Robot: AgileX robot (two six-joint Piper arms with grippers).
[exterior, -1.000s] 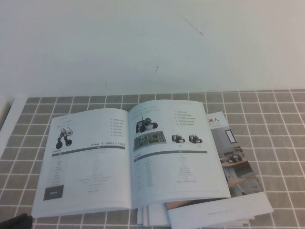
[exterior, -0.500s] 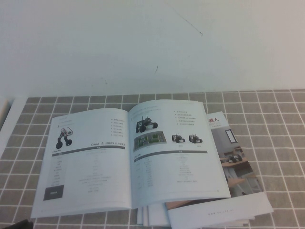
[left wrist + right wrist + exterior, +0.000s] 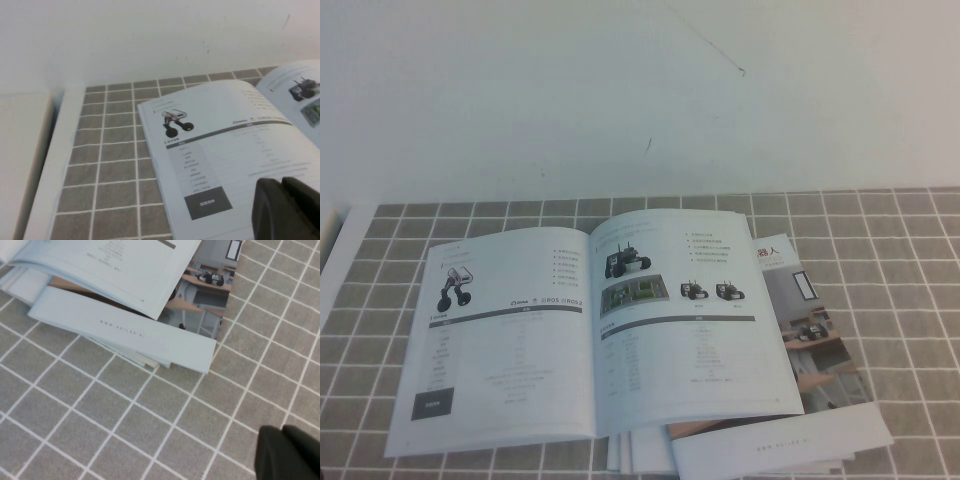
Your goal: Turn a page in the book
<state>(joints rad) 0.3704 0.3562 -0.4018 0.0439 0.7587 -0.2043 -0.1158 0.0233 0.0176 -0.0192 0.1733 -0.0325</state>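
The book [image 3: 590,330] lies open and flat on the grey tiled cloth, showing wheeled-robot photos and tables. Its left page [image 3: 500,340] and right page [image 3: 695,320] both lie flat. Neither gripper shows in the high view. In the left wrist view my left gripper [image 3: 282,182] is shut and empty, well above the cloth, on the near side of the book. In the right wrist view my right gripper [image 3: 282,429] is shut and empty over bare cloth, apart from the book's right corner [image 3: 125,260].
A colour room-photo brochure [image 3: 815,330] pokes out from under the book's right side. Loose white sheets [image 3: 770,445] lie under its near edge. The cloth's left edge meets a white strip [image 3: 55,165]. A white wall stands behind.
The dark left gripper that showed at the bottom left corner of the high view has drawn back out of that view. The book has not moved.
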